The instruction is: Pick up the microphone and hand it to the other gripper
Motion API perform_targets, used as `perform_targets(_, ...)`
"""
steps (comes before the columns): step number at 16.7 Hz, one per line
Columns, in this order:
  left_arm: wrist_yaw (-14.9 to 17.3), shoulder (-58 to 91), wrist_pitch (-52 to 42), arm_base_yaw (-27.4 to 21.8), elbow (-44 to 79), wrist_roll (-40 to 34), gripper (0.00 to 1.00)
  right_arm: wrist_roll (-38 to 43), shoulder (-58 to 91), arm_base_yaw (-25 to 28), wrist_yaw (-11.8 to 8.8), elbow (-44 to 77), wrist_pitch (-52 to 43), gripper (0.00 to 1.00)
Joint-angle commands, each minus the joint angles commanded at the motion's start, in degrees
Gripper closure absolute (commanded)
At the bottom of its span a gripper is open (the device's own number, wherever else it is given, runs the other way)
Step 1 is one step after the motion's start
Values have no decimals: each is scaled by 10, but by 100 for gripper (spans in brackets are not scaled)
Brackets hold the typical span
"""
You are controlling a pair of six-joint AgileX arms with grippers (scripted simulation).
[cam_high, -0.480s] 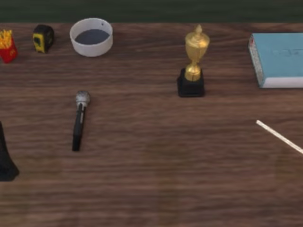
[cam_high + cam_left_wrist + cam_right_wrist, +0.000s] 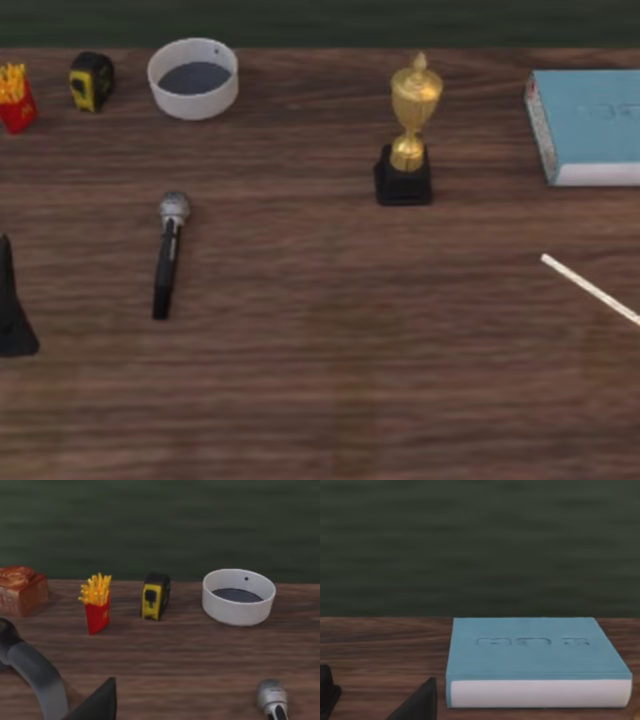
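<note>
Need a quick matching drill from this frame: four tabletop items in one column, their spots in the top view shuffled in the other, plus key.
Items:
1. microphone
2. trophy
3. blue book
4. fries carton

Places:
A. far right edge of the table
B. far left corner, beside the tape measure
C. left half, lying flat below the white bowl
D. standing right of centre, toward the back

Pairs: 1-C, 2-D, 3-A, 4-B
</note>
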Motion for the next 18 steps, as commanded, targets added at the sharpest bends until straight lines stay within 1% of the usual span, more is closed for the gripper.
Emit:
perform_targets(3,2,145,-68,-17,105,-15,0,0,0,0,0,0,0,0)
perform_targets(11,8,625,-288,-71,424,-64,0,0,0,0,0,0,0,0)
perform_targets(15,12,816,-381,-95,566,-87,0,0,0,0,0,0,0,0)
perform_targets(18,15,928,-432,-109,651,-100,0,0,0,0,0,0,0,0)
